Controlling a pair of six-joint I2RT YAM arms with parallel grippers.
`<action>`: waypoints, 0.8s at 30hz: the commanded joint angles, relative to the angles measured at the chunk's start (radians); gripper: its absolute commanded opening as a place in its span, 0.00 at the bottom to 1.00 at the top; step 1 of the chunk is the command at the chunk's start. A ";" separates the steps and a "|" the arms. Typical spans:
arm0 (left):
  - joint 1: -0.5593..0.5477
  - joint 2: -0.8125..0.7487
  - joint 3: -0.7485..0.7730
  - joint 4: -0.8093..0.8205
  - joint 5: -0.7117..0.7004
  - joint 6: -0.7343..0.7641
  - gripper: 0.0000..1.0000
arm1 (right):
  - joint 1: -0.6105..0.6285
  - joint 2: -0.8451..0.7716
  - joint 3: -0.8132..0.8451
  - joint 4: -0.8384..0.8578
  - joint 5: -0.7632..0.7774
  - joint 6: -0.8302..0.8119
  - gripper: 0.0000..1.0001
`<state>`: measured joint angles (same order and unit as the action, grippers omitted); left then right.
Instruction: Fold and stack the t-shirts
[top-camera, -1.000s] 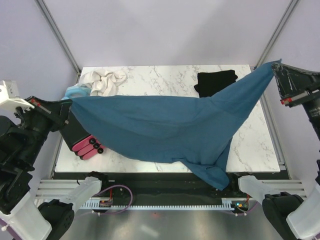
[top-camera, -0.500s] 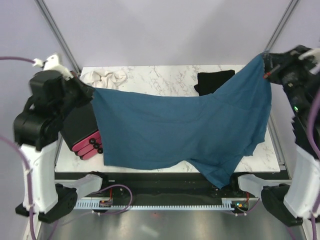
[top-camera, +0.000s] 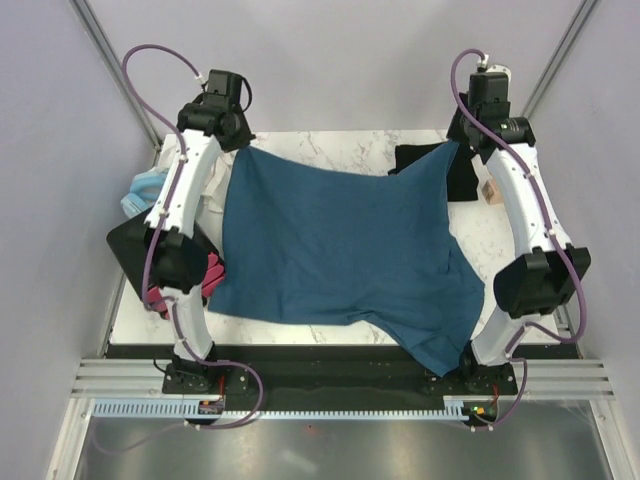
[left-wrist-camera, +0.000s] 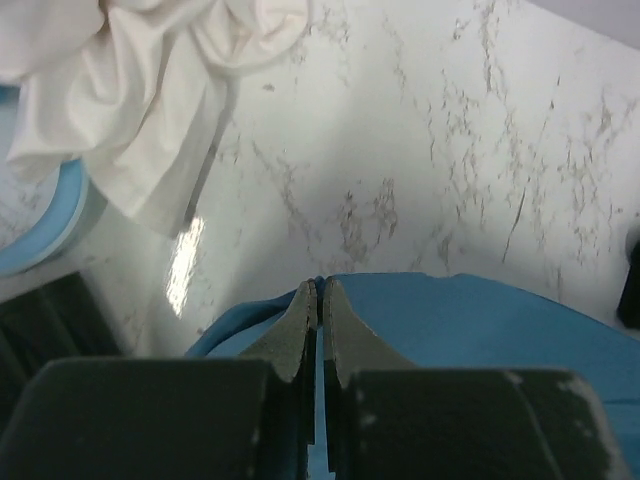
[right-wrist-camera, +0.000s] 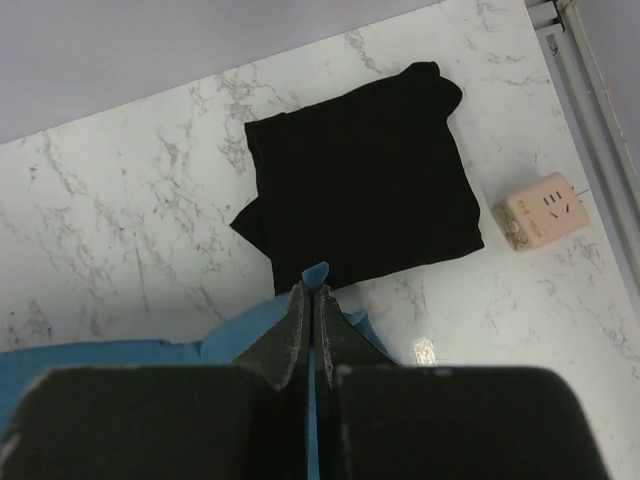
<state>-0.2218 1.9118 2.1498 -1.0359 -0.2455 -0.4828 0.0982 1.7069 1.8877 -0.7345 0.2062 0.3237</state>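
Note:
The teal-blue t-shirt (top-camera: 340, 250) hangs spread between my two grippers over the table, its lower part trailing past the near edge. My left gripper (top-camera: 236, 146) is shut on its far left corner; the blue cloth (left-wrist-camera: 480, 320) shows pinched between the fingers in the left wrist view, where the gripper (left-wrist-camera: 320, 290) is closed. My right gripper (top-camera: 458, 146) is shut on the far right corner, the cloth tip (right-wrist-camera: 316, 272) poking out of the gripper (right-wrist-camera: 308, 292). The black t-shirt (right-wrist-camera: 360, 190) lies folded at the far right, partly hidden (top-camera: 420, 156) behind the blue one.
A white crumpled cloth (left-wrist-camera: 140, 90) and a pale blue ring (top-camera: 140, 188) lie at the far left. A black tray with pink items (top-camera: 210, 275) sits at the left edge. A small pink box (right-wrist-camera: 545, 210) lies right of the black shirt.
Both arms have swung inward and toward the far side, carrying the blue shirt's corners to the back of the table. The shirt now hangs narrower and flatter between them.

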 joint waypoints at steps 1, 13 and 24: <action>0.022 0.165 0.204 0.057 -0.034 0.036 0.02 | -0.003 0.098 0.141 0.119 0.058 -0.037 0.00; 0.078 0.415 0.318 0.071 0.006 0.046 0.02 | -0.002 0.396 0.357 0.107 0.027 -0.032 0.00; 0.101 0.527 0.354 0.120 0.141 0.053 0.02 | -0.003 0.450 0.323 0.127 0.070 -0.057 0.00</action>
<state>-0.1257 2.4084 2.4557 -0.9668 -0.1692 -0.4686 0.0982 2.1479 2.1979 -0.6575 0.2352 0.2901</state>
